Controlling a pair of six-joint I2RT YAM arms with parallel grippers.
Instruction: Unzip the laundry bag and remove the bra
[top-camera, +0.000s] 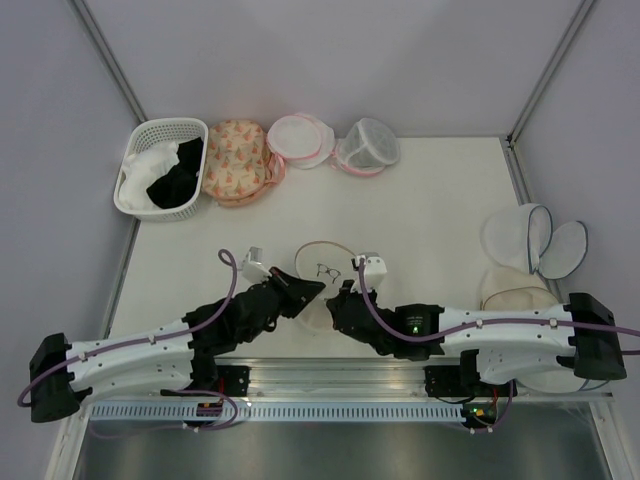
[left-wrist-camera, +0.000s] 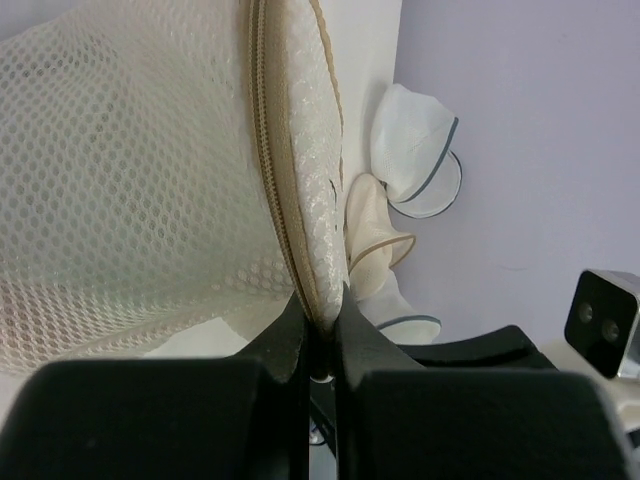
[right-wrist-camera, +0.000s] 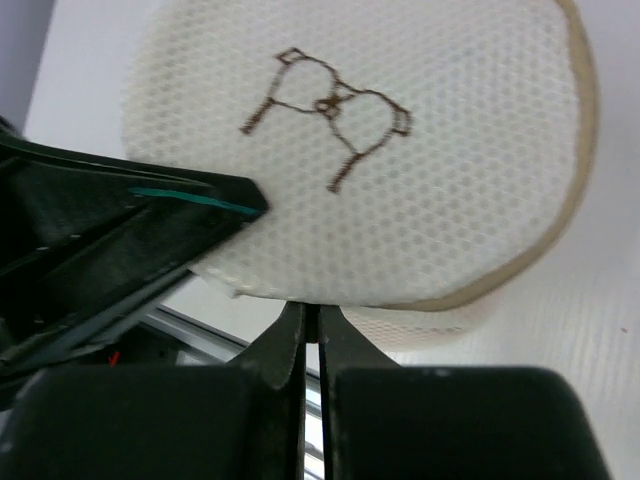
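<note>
White table (top-camera: 430, 200), pale lilac walls on three sides. Landmark for all positions: the laundry bag (top-camera: 322, 262), which is held up above the table, midway between the two arms.

- Bag: tipped up, with its face and brown line drawing (right-wrist-camera: 325, 110) turned toward the right wrist camera. The beige zip (left-wrist-camera: 275, 180) runs along the rim. Its teeth look meshed along the stretch in view, so the bag is judged closed.
- Left gripper (left-wrist-camera: 318, 318): at the bag's near-left rim, jaws clamped on the zip trim. Likely purpose is to anchor the rim so that the slider has something to pull against.
- Right gripper (right-wrist-camera: 312, 318): at the bag's near-right rim, just under its lower edge, jaws pressed together. Whether they trap the zip pull or only mesh cannot be told, as the contact point is hidden. From this position it is judged to be the pulling hand.
- Bra: not visible in any view. It is presumed to be inside the bag, behind the mesh.
- Beyond the bag, to its far left: a white basket (top-camera: 160, 165) of garments and a floral bag (top-camera: 235, 160); straight behind it, two pink-trimmed bags (top-camera: 300, 140).
- Well to the bag's right: opened white bags (top-camera: 535, 240).

Step in hand: starting the unzip. Risk: the soft rim may fold and jam the slider.
</note>
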